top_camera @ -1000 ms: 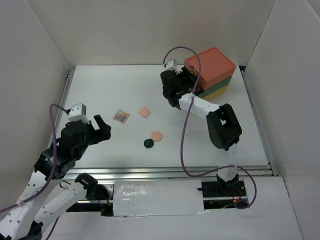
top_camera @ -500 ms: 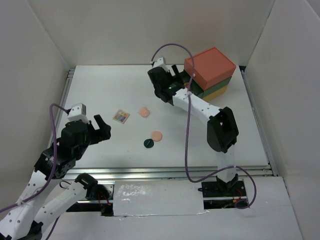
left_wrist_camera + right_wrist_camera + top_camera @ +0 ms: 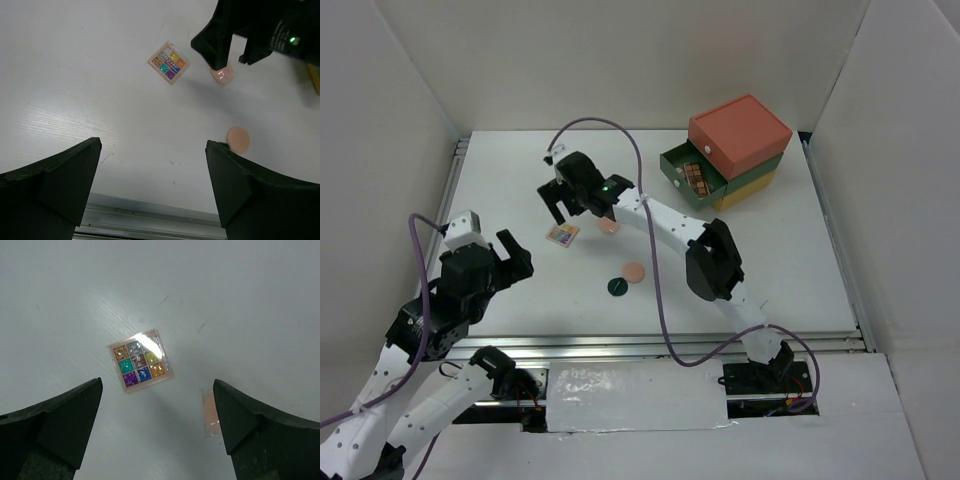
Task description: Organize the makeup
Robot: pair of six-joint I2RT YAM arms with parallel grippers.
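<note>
The small square multicolour palette [image 3: 561,235] lies flat on the white table, also in the left wrist view [image 3: 169,62] and the right wrist view [image 3: 140,367]. My right gripper [image 3: 562,211] hovers open and empty just above it [image 3: 157,385]. One peach compact [image 3: 610,227] lies beside the palette [image 3: 211,412]. The second peach compact [image 3: 634,271] touches the dark green disc [image 3: 617,287]. A brown eyeshadow palette [image 3: 694,178] lies in the open green drawer. My left gripper [image 3: 516,253] is open and empty at the near left [image 3: 152,150]. The green tubes are out of view.
The orange-green-yellow drawer box [image 3: 740,128] stands at the back right with its green drawer pulled out to the left. White walls close in the table on three sides. A metal rail [image 3: 670,345] runs along the near edge.
My right arm has swung from the drawer box leftwards across the table to above the square palette. My left gripper has shifted slightly left.
</note>
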